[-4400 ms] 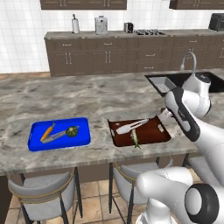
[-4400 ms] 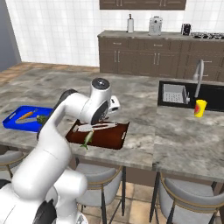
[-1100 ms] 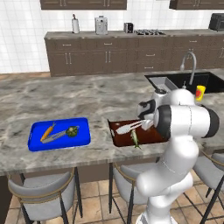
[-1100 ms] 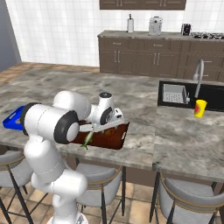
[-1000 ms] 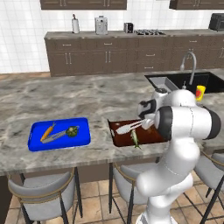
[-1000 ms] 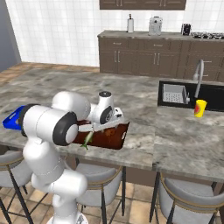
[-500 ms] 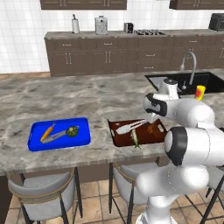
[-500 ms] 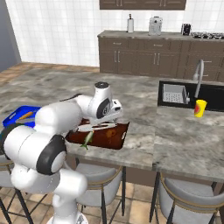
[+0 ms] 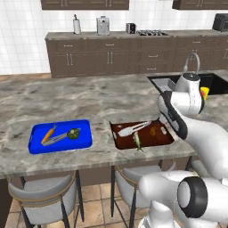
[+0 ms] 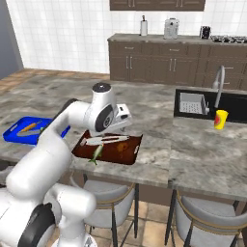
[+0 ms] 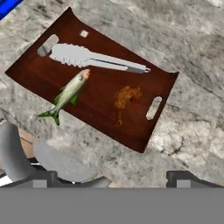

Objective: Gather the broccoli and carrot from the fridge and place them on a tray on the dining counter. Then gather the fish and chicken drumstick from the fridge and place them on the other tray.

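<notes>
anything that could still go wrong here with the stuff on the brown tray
The green-grey fish lies at the edge of the dark brown wooden tray, its tail hanging past the rim near the marble counter's edge; a knock could probably tip it off. The open gripper hangs above the tray, so a low arm swing might clip the brown chicken drumstick or the silver tongs.

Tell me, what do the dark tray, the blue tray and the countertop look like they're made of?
The dark tray looks like reddish-brown wood with a smooth, dull finish and cut-out handles, though it could be stained plastic. The blue tray looks like plastic: one flat, saturated colour, rounded corners, a slight sheen. The countertop looks like polished stone, marble or granite, going by its grey mottled veining.
</notes>
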